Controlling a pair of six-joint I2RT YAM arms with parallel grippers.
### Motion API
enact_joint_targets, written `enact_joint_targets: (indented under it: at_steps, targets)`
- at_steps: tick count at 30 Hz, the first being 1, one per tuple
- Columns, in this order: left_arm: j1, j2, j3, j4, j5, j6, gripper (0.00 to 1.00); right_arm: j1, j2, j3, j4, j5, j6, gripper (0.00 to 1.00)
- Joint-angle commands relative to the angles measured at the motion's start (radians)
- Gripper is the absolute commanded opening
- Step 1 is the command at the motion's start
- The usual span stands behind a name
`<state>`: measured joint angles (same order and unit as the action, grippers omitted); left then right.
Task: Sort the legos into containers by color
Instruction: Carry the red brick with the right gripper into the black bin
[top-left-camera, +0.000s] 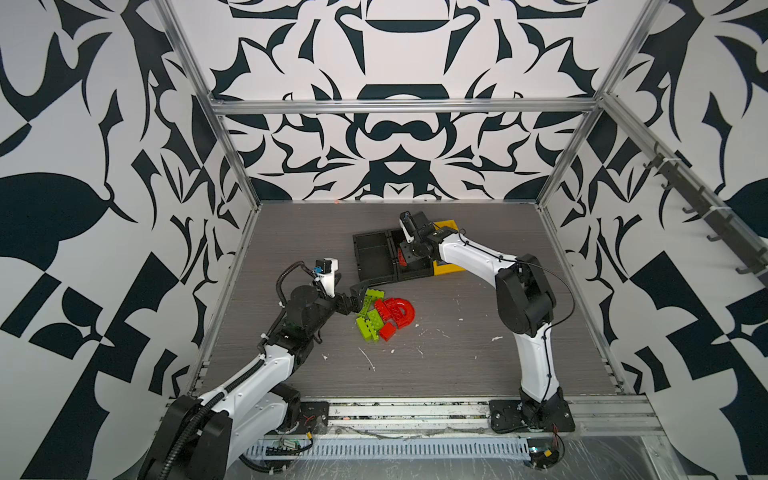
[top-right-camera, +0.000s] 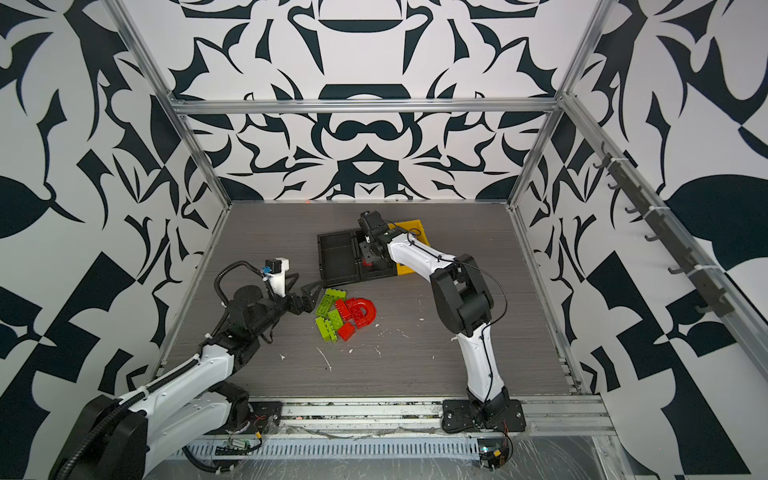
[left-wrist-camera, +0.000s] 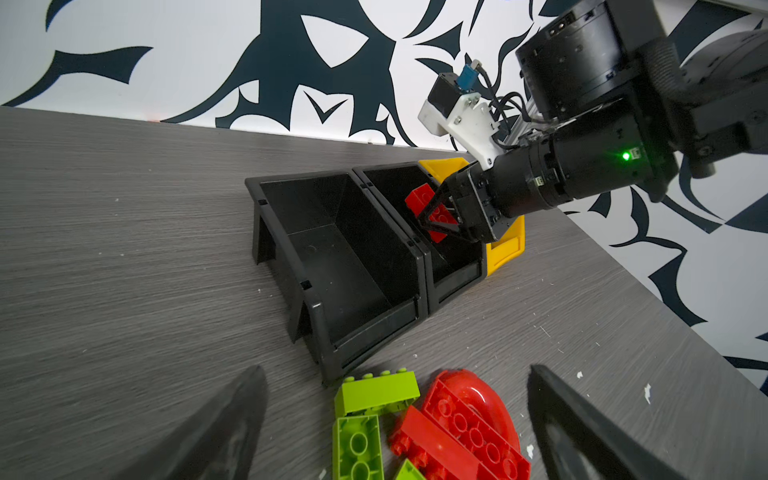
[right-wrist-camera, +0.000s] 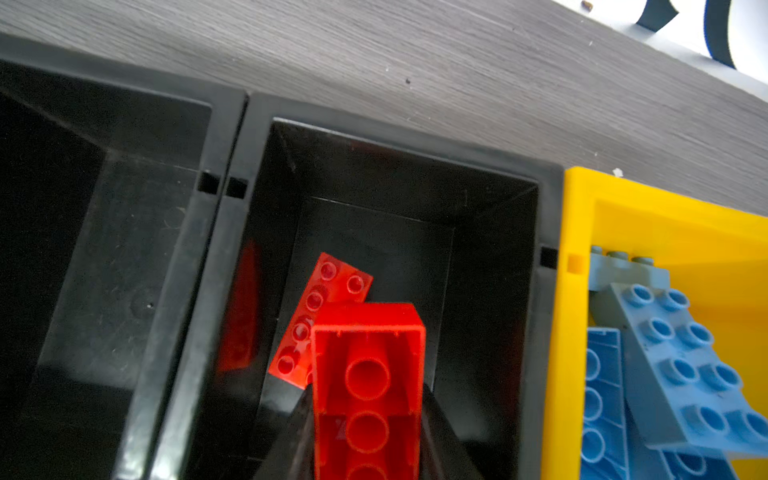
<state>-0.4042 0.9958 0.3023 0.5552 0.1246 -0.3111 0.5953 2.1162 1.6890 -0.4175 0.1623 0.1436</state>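
Red brick (right-wrist-camera: 368, 390) in right hand (left-wrist-camera: 430, 218) above black bin (right-wrist-camera: 395, 139).

Light even and diffuse from above, shadows short and soft. Top views sharp, wide-angle stretch toward corners. My left fingers (left-wrist-camera: 224, 428) blur at the lower frame; red brick (right-wrist-camera: 368, 395) close to lens, soft.

Your tally, kind by kind.
You see two black bins (top-left-camera: 374, 253), one yellow bin (top-left-camera: 451, 268), four green bricks (top-left-camera: 366, 328), about six red bricks (top-left-camera: 388, 331), at least three blue bricks (right-wrist-camera: 673, 353).
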Motion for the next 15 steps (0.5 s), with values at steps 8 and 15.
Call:
enact_joint_targets:
  at_steps: [8, 15]
  targets:
    - [-0.001, 0.036, -0.004, 0.033, 0.015, -0.019, 1.00, -0.008, -0.019, -0.025, 0.092, 0.017, 0.026, 0.30]
    - [-0.002, 0.034, -0.005, 0.035, 0.017, -0.019, 1.00, -0.023, -0.019, -0.063, 0.134, -0.015, 0.045, 0.33]
